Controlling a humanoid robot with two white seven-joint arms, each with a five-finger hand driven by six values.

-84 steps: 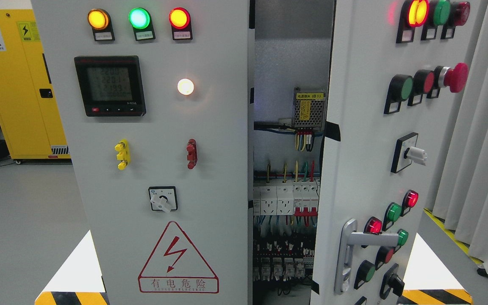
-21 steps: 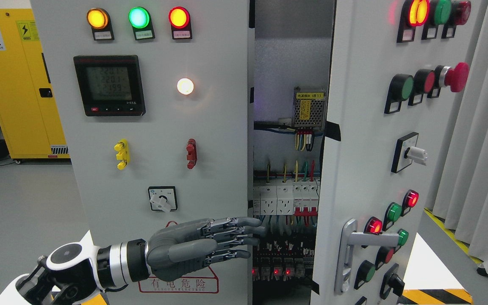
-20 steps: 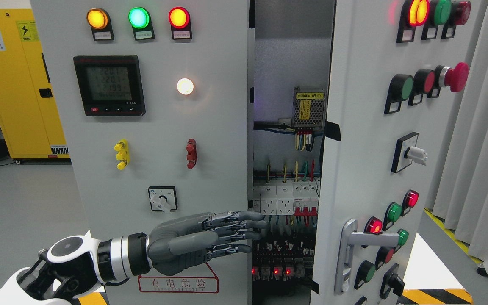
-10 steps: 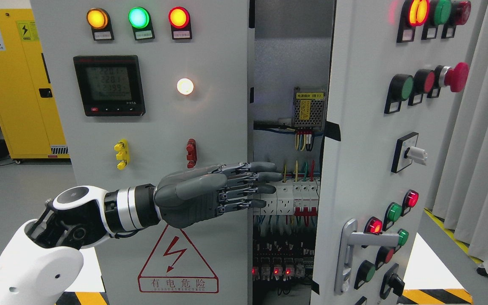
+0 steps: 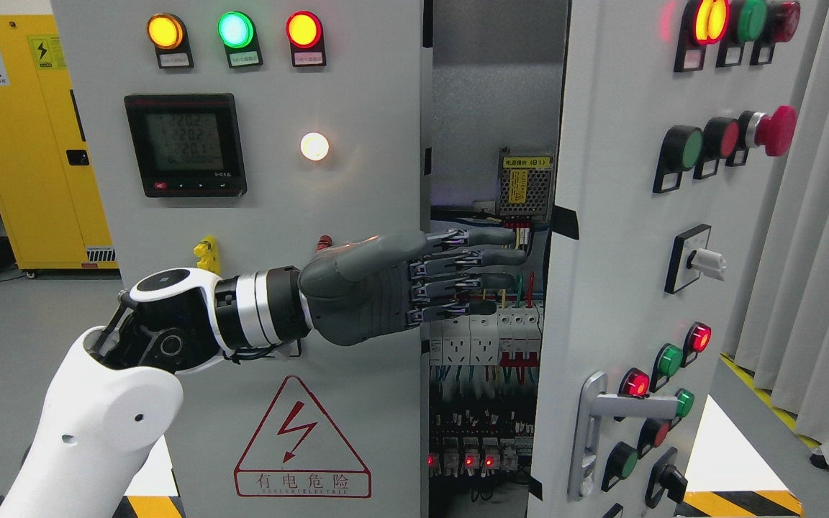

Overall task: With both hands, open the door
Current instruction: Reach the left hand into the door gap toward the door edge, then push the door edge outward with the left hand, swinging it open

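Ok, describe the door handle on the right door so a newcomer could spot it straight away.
Start at the right door, the grey panel swung ajar and covered in buttons. Look down to its lower left corner, near the free edge beside the gap. The handle sits there: a silver metal plate standing upright with a lever pointing right, the only bare metal piece among the red, green and black round buttons.

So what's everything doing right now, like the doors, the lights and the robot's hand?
Right door: swung partly open.
Left door: looks closed.
Left hand: fingers straight, holding nothing, reaching into the gap between the doors.
Orange light, green light, red light: all glowing.
White light: glowing.
Screen: on, showing numbers.
Door handle: not touched.
Yellow cabinet: closed.
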